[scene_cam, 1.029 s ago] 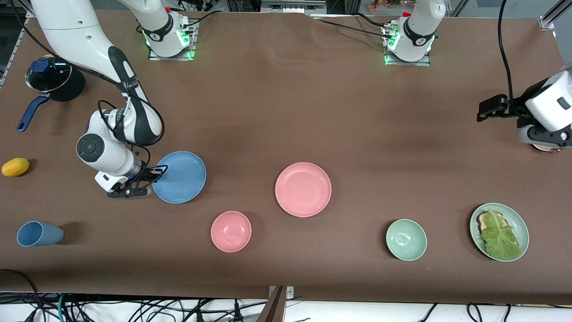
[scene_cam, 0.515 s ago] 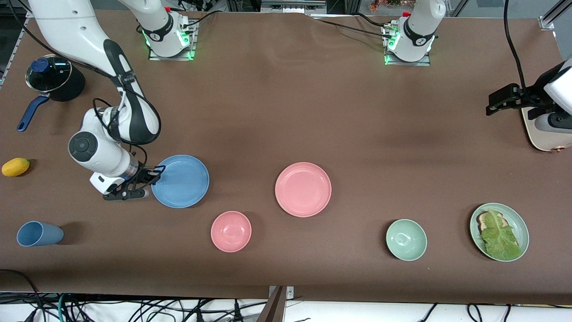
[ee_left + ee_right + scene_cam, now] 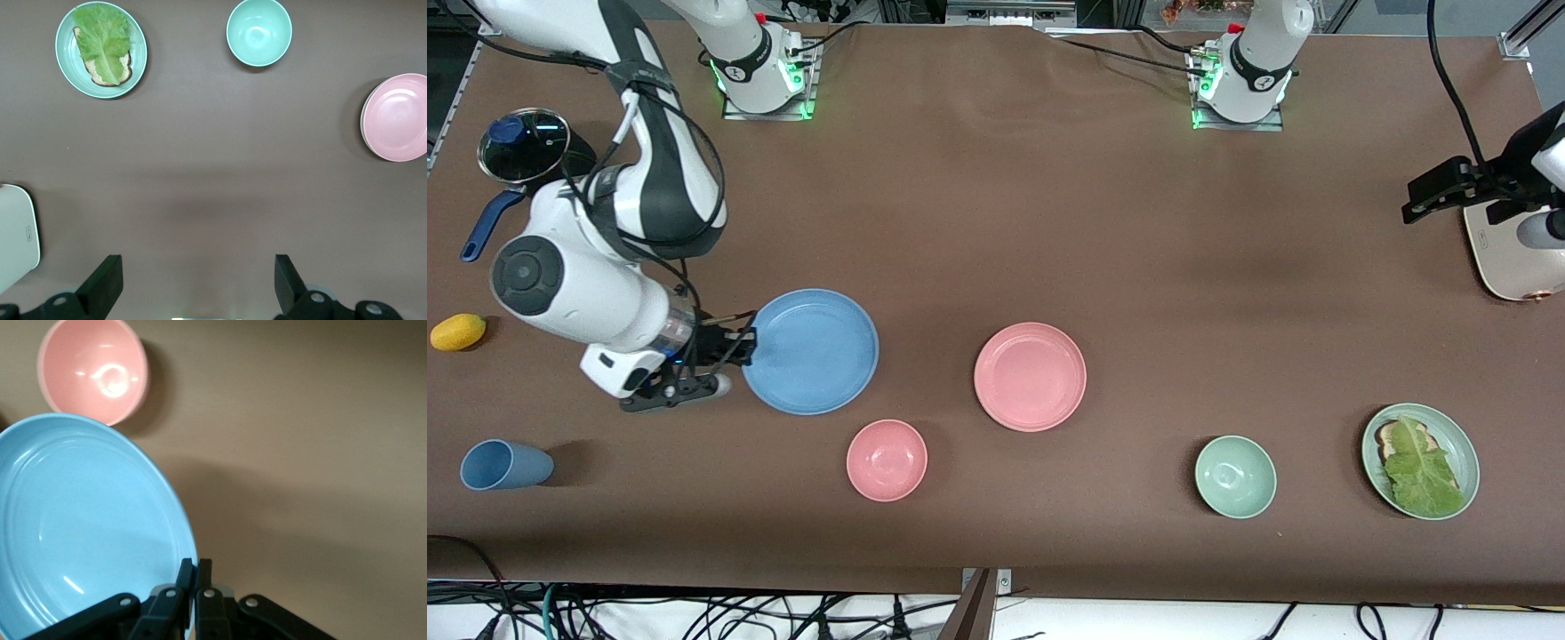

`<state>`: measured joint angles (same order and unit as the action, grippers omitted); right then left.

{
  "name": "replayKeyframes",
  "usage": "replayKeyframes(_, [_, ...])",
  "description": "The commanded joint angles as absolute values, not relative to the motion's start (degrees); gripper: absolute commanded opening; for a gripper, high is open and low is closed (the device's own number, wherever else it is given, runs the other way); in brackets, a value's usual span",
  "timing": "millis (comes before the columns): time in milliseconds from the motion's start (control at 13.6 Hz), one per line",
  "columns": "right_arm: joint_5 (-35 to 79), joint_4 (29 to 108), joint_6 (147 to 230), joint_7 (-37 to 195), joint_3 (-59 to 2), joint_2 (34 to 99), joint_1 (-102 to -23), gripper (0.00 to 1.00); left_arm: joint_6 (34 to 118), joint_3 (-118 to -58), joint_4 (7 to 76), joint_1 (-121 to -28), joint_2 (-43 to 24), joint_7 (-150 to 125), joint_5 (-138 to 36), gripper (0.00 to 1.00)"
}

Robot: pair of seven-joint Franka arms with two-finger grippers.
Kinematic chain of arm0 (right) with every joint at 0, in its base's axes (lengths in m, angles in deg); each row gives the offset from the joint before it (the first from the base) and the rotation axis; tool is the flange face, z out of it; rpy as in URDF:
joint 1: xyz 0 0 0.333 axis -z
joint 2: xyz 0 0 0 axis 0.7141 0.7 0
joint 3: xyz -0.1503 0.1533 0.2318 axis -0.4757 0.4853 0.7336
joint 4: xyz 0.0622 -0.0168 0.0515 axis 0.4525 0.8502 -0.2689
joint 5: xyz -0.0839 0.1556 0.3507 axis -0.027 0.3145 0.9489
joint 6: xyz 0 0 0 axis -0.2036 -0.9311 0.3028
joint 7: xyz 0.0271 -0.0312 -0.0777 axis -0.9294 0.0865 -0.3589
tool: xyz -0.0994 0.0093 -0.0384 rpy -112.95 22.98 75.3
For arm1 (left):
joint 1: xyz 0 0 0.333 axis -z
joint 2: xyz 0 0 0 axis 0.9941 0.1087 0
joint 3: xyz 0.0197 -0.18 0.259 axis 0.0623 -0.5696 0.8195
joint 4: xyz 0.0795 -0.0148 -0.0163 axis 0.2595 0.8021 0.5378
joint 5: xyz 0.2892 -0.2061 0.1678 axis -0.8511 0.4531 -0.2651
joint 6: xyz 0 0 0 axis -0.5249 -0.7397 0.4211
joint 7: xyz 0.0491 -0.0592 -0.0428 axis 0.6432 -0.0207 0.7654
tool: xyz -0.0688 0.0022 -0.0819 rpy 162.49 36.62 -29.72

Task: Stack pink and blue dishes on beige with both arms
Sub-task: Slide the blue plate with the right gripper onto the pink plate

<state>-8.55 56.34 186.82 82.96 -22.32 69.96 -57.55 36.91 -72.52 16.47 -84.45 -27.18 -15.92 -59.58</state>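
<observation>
Broadly, the table (image 3: 996,222) carried the dishes spread well apart, so each needed its own pick. The right arm (image 3: 631,160) reached down at its own end of the table; the right gripper (image 3: 740,345) was clamped on the rim of the blue plate (image 3: 811,351), jaws pinched nearly together on the thin edge, plate apparently lifted clear and roughly level. An edge pinch probably suited a low rim with nothing else to grip. The pink plate (image 3: 1030,376) lay flat mid-table, untouched. The left gripper (image 3: 1436,191) hung wide and empty near the left arm's end, over bare cloth beside a beige object (image 3: 1498,258) at the frame edge, partly under the arm. The pink bowl (image 3: 887,460) sat nearer the camera than the blue plate.
</observation>
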Motion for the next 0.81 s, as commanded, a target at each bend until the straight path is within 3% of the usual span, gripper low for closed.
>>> replayKeyframes(0, [-7.52, 51.16, 186.09, 91.98, -21.47, 74.52, -61.90, 0.00, 36.79, -72.97, 16.34, -85.69, -27.84, -16.10, -58.21, 1.00])
replayKeyframes(368, [-7.70, 38.77, 188.11, 116.15, -21.56, 84.89, -73.76, 0.00, 36.79, -72.80, 16.34, -85.61, -27.93, -19.71, -57.69, 1.00])
replayKeyframes(735, [-8.31, 38.14, 198.12, 129.53, -21.82, 90.08, -80.80, 0.00, 36.88, -72.89, 16.34, -84.99, -27.40, -19.97, -57.69, 1.00])
